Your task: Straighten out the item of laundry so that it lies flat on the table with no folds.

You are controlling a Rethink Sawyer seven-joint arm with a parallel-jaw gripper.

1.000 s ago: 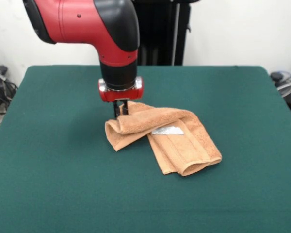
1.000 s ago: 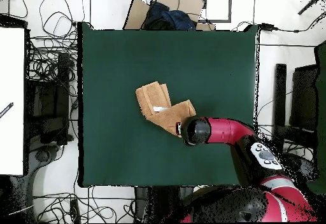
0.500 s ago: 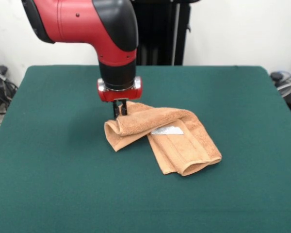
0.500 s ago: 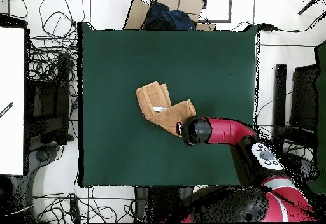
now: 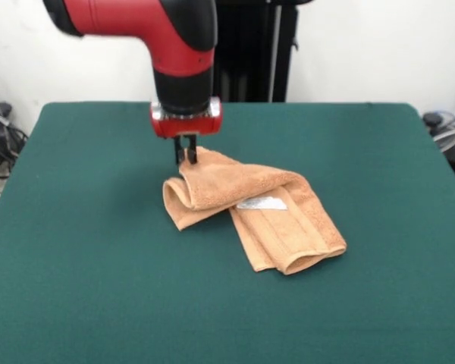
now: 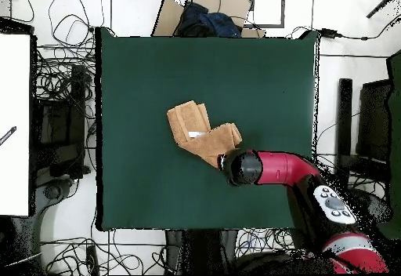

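No readable writing anywhere

The small white tag [image 5: 262, 203] on the towel [image 5: 250, 208] shows no print that can be made out from where I stand, and neither the red arm [image 5: 148, 19], the tabletop [image 5: 379, 152] nor the clutter around it carries any legible letters, numbers or brand marks.

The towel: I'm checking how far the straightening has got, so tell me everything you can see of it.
The towel is tan-orange terry, still folded into a bent, roughly L-shaped bundle on the green table. One rolled arm runs toward the end effector, which pinches its far corner and holds it raised. The other arm lies flat toward the camera, showing woven bands. A small white tag sits at the bend.
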